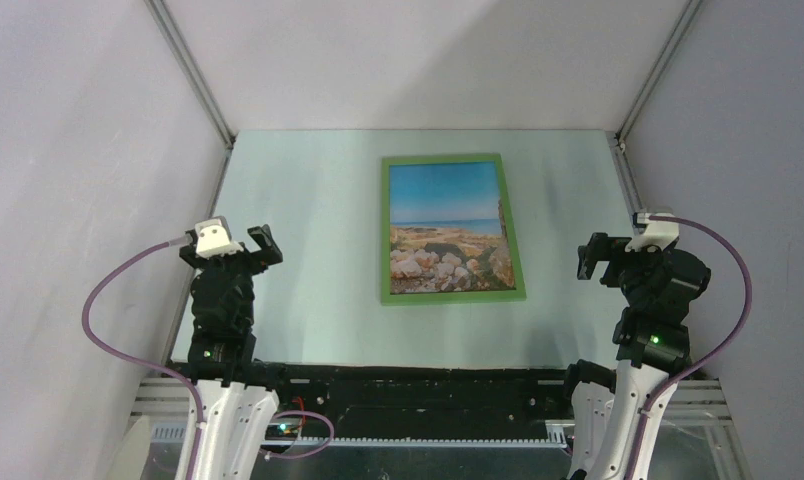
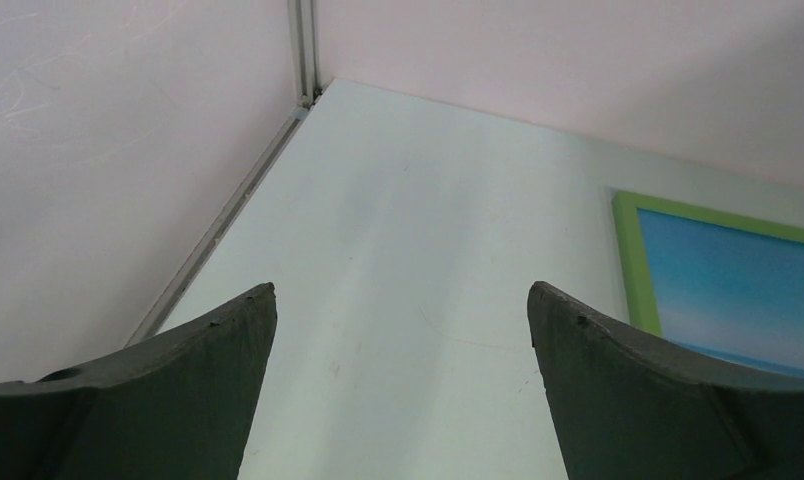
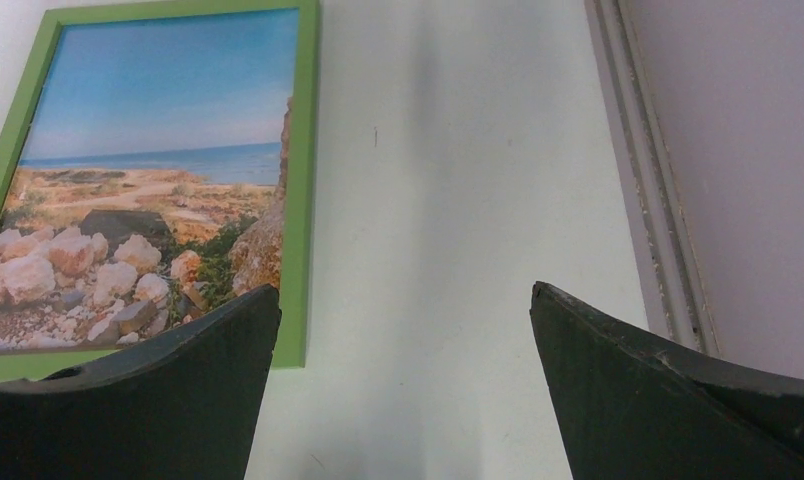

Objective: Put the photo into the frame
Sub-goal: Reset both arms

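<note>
While left gripper gapes, photo inside frame

My left wrist view cuts the frame off at the picture's right edge, showing only its far left corner. A finger of my right gripper hides part of the near edge of the photo.

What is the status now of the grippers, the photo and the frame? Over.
Left gripper open, empty. Right gripper open, empty. Photo sits inside green frame, face up, flat on table. Nothing in the way.
</note>
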Controlling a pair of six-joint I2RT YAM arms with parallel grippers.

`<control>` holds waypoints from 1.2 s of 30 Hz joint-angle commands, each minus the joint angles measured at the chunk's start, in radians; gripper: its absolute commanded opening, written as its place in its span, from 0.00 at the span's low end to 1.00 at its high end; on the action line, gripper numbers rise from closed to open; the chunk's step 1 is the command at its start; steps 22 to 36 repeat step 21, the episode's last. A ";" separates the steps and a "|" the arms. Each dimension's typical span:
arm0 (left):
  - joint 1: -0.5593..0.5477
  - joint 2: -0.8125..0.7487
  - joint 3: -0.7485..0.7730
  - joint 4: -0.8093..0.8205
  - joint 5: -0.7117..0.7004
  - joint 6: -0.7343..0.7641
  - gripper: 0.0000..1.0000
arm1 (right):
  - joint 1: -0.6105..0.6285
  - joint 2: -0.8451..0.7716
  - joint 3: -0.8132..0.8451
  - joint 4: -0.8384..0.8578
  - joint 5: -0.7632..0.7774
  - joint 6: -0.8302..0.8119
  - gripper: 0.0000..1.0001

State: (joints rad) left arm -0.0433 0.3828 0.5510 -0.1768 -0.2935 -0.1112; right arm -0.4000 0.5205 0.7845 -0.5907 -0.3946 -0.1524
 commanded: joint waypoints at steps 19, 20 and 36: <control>0.010 0.061 -0.014 0.020 0.143 0.060 1.00 | 0.065 -0.038 -0.027 0.055 0.105 -0.055 0.99; 0.010 0.059 -0.015 0.020 0.144 0.060 1.00 | 0.068 -0.037 -0.028 0.056 0.109 -0.056 0.99; 0.010 0.055 -0.016 0.020 0.142 0.060 0.99 | 0.070 -0.037 -0.028 0.055 0.111 -0.055 0.99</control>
